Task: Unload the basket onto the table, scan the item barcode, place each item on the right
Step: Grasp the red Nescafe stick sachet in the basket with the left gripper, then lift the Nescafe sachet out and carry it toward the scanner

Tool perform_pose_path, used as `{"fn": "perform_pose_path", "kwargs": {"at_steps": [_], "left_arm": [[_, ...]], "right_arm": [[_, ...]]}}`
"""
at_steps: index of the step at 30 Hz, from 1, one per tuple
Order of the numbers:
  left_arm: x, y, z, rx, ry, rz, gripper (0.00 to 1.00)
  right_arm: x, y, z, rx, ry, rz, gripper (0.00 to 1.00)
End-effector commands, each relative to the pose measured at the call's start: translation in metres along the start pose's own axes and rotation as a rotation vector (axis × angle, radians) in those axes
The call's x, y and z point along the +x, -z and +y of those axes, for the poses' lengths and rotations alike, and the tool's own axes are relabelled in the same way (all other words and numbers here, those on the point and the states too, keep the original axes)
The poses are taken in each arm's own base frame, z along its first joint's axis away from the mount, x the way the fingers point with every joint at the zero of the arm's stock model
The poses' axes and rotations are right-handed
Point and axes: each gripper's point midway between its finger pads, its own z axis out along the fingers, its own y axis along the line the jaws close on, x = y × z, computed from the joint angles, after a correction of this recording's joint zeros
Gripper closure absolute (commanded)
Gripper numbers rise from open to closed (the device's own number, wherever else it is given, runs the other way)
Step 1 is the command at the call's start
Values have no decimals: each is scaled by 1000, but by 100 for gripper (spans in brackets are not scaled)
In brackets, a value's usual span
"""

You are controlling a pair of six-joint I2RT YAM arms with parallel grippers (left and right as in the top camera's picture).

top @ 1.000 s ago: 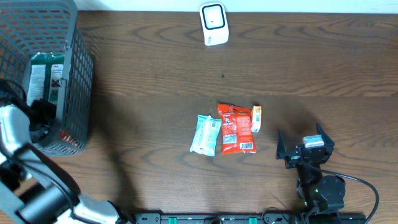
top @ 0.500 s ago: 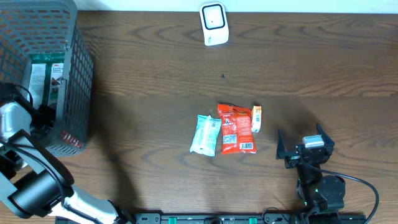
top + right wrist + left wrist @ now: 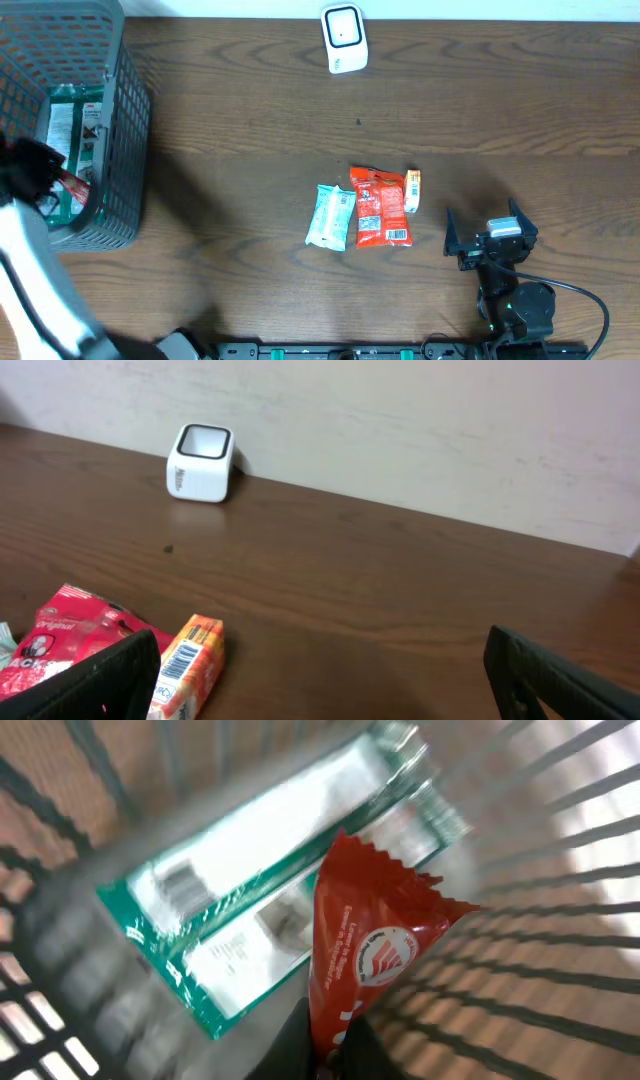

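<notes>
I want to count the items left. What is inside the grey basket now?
The basket holds a green and white package; over it, the left gripper grips a red packet. Whatever lies under the package is covered.

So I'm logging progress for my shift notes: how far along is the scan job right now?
Done: the left gripper is shut on a red packet inside the gray basket. In hand: that packet, not yet lifted out. Left: carry it to the white scanner at the far edge of the table and show its barcode. The right gripper rests open and empty.
</notes>
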Motion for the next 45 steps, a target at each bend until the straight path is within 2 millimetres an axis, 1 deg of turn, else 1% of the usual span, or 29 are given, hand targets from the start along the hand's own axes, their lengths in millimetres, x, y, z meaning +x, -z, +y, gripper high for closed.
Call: {"fn": "perform_pose_path", "kwargs": {"at_steps": [1,4,6,8,9,11,12,14,16,18,19,22,23,26,29,33,36,39,42,45], "left_arm": [[-24,57,-24,89,-4,-161,93],[-28,103,-37,158,7,-260,93],[-22,130,-54,254,-20,-284,93],[-7,154,-75,377,-61,-269,93],[1,162,-84,423,-79,-254,93],[24,175,-99,507,-114,-193,93],[36,177,-104,533,-125,-151,93],[61,174,-110,556,-140,-50,93],[89,167,-115,571,-166,62,93],[121,156,-121,583,-212,178,93],[133,151,-124,590,-235,220,93],[179,132,-133,607,-324,373,93],[192,127,-136,610,-345,413,93],[239,104,-146,618,-434,550,92],[275,85,-155,622,-509,642,92],[318,55,-168,608,-578,747,92],[338,30,-171,569,-609,776,92],[351,1,-163,469,-637,767,93],[354,-24,-147,331,-686,712,93],[351,-37,-137,236,-742,640,93]], "right_arm": [[0,0,2,-8,12,0,1],[0,0,2,-8,12,0,1],[0,0,2,-8,12,0,1],[0,0,2,-8,12,0,1],[0,0,2,-8,12,0,1],[0,0,2,-8,12,0,1],[0,0,2,-8,12,0,1],[0,0,2,-8,12,0,1],[0,0,2,-8,12,0,1],[0,0,2,-8,12,0,1],[0,0,2,-8,12,0,1],[0,0,2,-8,12,0,1],[0,0,2,-8,12,0,1],[0,0,2,-8,12,0,1],[0,0,2,-8,12,0,1],[0,0,2,-8,12,0,1],[0,0,2,-8,12,0,1],[0,0,2,-8,12,0,1],[0,0,2,-8,12,0,1],[0,0,2,-8,12,0,1]]}}
